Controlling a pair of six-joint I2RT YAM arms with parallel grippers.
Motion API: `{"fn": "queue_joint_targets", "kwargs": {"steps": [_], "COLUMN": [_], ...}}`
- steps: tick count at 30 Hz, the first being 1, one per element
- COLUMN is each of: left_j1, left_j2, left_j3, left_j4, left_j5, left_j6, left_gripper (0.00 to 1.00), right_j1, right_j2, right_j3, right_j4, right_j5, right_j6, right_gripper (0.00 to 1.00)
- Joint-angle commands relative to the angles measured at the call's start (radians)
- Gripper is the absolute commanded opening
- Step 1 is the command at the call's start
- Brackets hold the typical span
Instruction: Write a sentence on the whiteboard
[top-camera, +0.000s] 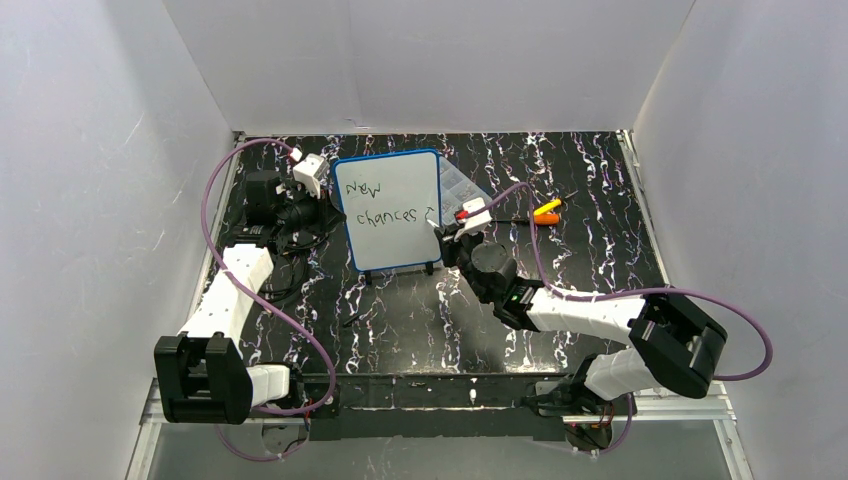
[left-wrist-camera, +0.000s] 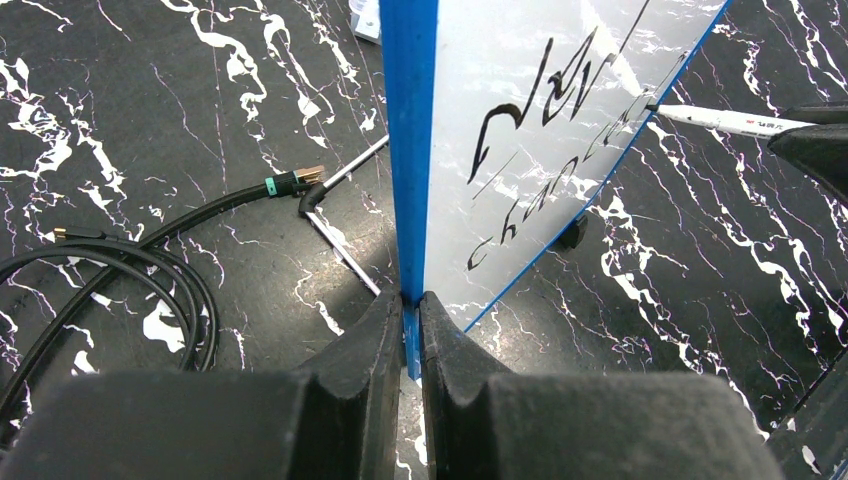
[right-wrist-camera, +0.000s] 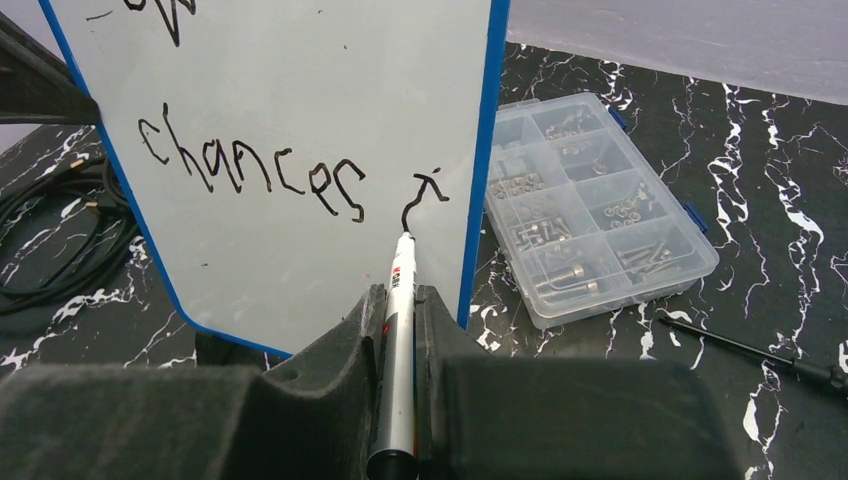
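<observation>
The whiteboard (top-camera: 388, 208), white with a thin blue frame, stands upright at the table's far middle. The sentence (top-camera: 385, 203) on it reads "New chances" in black, with a fresh hooked stroke (right-wrist-camera: 422, 196) after "chances". My left gripper (left-wrist-camera: 410, 305) is shut on the board's blue left edge (left-wrist-camera: 408, 150). My right gripper (right-wrist-camera: 398, 300) is shut on a white marker (right-wrist-camera: 396, 330). The marker's tip touches the board at the bottom of the hooked stroke. In the top view the right gripper (top-camera: 462, 235) sits at the board's right edge.
A clear plastic compartment box (right-wrist-camera: 590, 205) with screws lies right of the board. Yellow and orange screwdrivers (top-camera: 546, 211) lie further right. A thin black tool (right-wrist-camera: 760, 352) lies on the table. Black cables (left-wrist-camera: 110, 270) coil left of the board.
</observation>
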Motion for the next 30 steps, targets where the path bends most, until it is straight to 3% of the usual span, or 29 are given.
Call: {"fn": "queue_joint_targets", "kwargs": {"steps": [1,17,30], "left_j1": [-0.004,-0.006,-0.007], "left_j2": [-0.037,-0.036,-0.035], "left_j3": [-0.008,-0.007,-0.007], "left_j4": [0.018,0.018,0.018], "left_j5": [0.023,0.023,0.024], "left_j6": [0.003,0.001,0.002], "left_gripper": [0.00,0.00,0.00], "right_j1": [-0.004,-0.004,-0.008], "right_j2": [-0.006,-0.089,-0.028], "right_j3": [-0.004,-0.011,0.022], "right_j4": [0.004,0.036,0.071], "right_j5": [0.044,0.077,0.080], "right_j6": [0.000,-0.044,-0.076], "right_gripper": [0.01,0.01,0.01]}}
